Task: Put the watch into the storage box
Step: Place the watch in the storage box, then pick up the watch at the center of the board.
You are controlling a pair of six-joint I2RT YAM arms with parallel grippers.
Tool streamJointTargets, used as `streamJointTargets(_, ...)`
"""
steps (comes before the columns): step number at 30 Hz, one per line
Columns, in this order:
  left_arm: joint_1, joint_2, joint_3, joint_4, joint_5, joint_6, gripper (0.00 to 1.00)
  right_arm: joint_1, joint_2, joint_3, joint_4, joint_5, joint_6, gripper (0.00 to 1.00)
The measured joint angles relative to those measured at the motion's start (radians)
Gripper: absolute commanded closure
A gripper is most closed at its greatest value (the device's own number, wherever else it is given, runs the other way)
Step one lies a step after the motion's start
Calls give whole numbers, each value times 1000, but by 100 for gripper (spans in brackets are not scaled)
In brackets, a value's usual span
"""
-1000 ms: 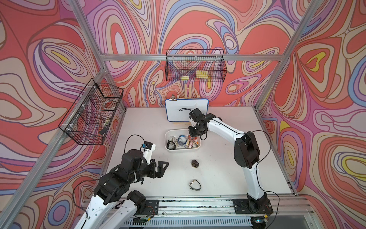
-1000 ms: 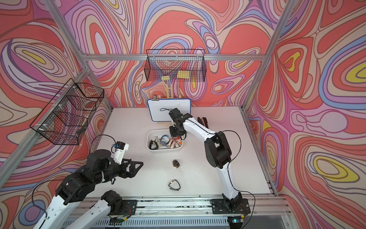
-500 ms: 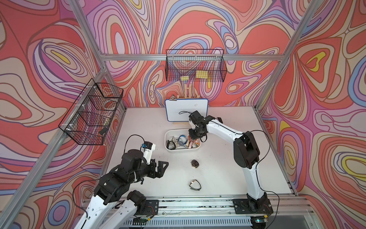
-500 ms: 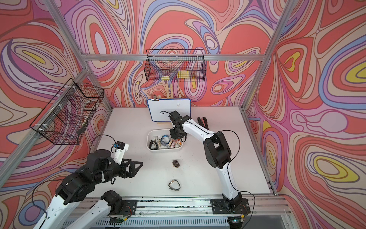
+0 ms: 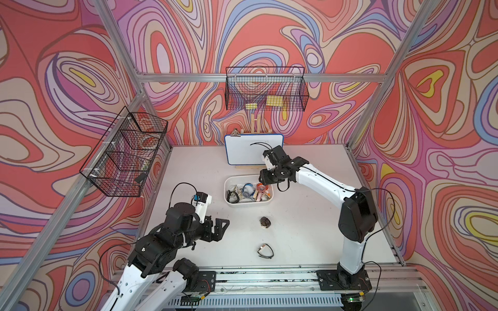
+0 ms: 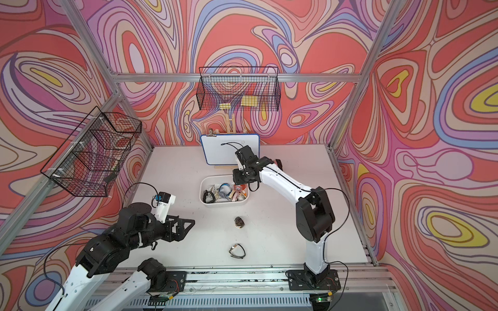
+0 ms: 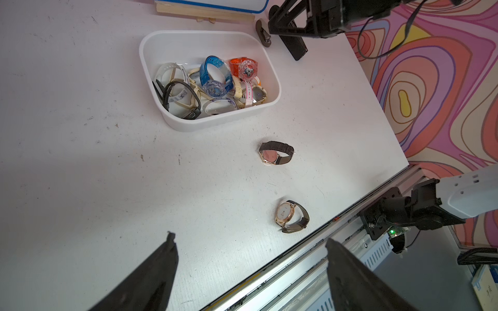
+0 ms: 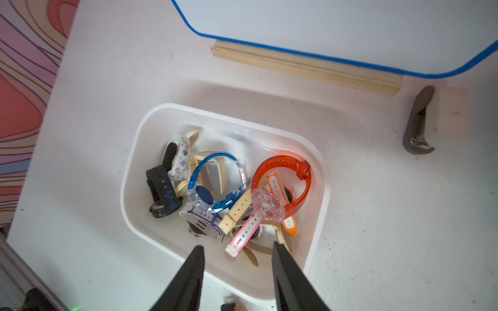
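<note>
The white table (image 5: pixel 310 215) fills the floor of the cell, with swirl-patterned walls around it. Two black wire baskets hang above it, the left-wall basket (image 5: pixel 124 159) and the far-wall basket (image 5: pixel 265 91).

The right arm (image 5: pixel 323 183) rises from its base at the near right edge and stretches far and left, ending above the far right corner of the storage box. The left arm (image 5: pixel 167 242) is folded low at the near left, pointing right across the table.

A blue-edged whiteboard (image 5: pixel 248 150) stands on a wooden ledge at the far middle. Just nearer than it sits the storage box (image 5: pixel 249 204), a shallow white tray holding a heap of watches, seen in both top views (image 6: pixel 223 205).

The left fingers (image 7: pixel 151 274) stand wide apart with nothing between them, hovering over bare table. The right fingers (image 8: pixel 188 277) stand part-way apart above the box's contents, gripping nothing.

In the box, an orange watch (image 8: pixel 281 160) lies on top of the heap at the right side. It is next to a blue watch (image 8: pixel 204 193), with black, cream and pink-strapped ones around them.

Two watches lie outside the box on the table. A dark-strapped watch (image 5: pixel 265 223) with a pinkish face is nearer than the box's right end and apart from it. A white-faced watch (image 5: pixel 265 251) is nearer again, close to the table's near edge.

A small dark grey item (image 8: pixel 417 126), too unclear to name, lies just right of the whiteboard's ledge.
</note>
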Motion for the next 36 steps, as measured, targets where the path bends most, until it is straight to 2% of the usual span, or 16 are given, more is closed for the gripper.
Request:
streamJointTargets(4,-7,18,0,0,24,0,9,0,-143,-169,63,-87,34,54)
streamJointTargets(10,-68,34,-13,19,66,0,9,0,-375,-560,178,-254,75,54)
streamJointTargets(12,-109,48,-13,24,66,-1,9,0,-430,-684,229,-299,90,54)
streamJointTargets(16,-220,84,-13,29,15,-13,9,0,-469,-830,324,-355,104,54)
streamJointTargets(20,-348,127,-13,40,-65,-34,9,0,-443,-868,415,-398,90,54)
streamJointTargets(24,-425,160,-13,61,-124,-52,9,-7,-373,-868,502,-443,64,54)
streamJointTargets(30,-472,189,-13,69,-190,-69,9,-16,-289,-868,569,-498,31,55)
streamJointTargets(36,-479,190,-13,72,-220,-79,8,-21,-247,-868,615,-535,9,58)
